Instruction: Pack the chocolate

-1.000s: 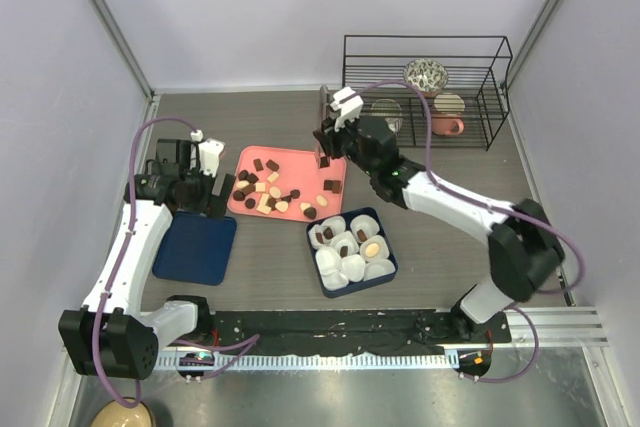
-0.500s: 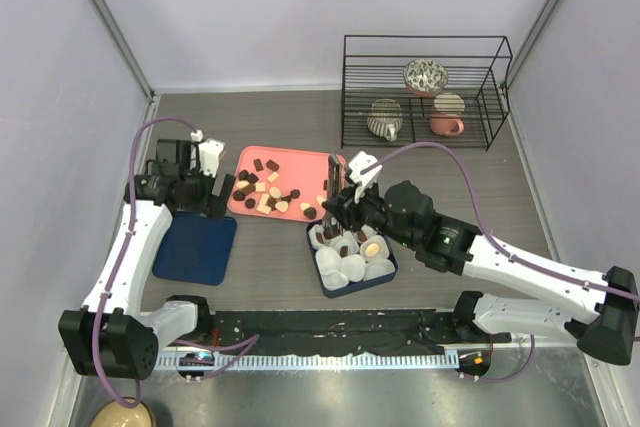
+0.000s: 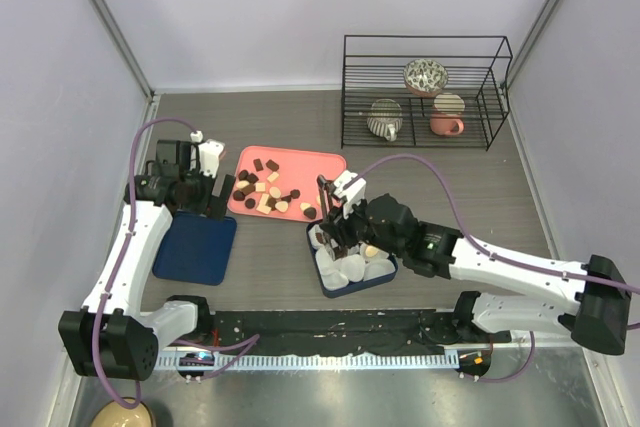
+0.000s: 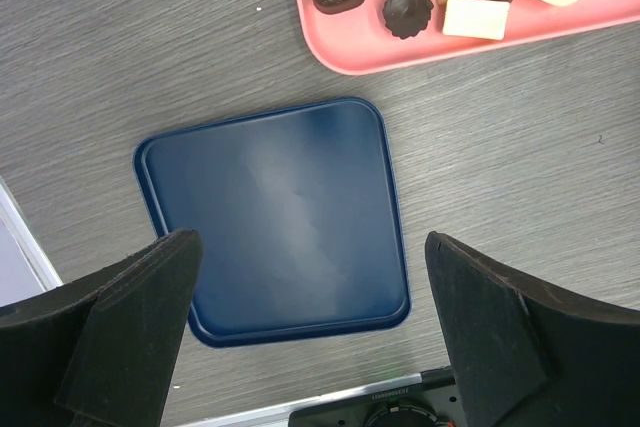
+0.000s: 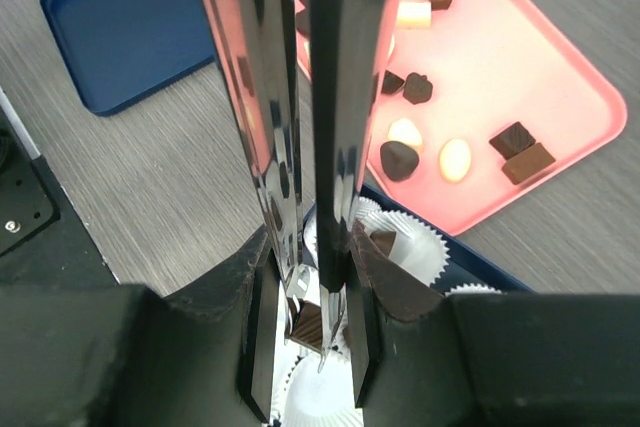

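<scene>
The right gripper (image 5: pixel 310 272), clenched on metal tongs (image 5: pixel 335 97) pinching a brown chocolate piece (image 5: pixel 308 324), having swung from the pink tray (image 3: pixel 300 159), is now hovering over the paper cups (image 3: pixel 345 267) in the blue box (image 3: pixel 352 290), nearing placement; the left gripper (image 4: pixel 315 322) is idling wide open.

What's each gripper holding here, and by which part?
The right gripper clamps metal tongs across both blades, partway down; the tong tips pinch a dark brown chocolate by its sides. The left gripper is open and holds nothing.
</scene>
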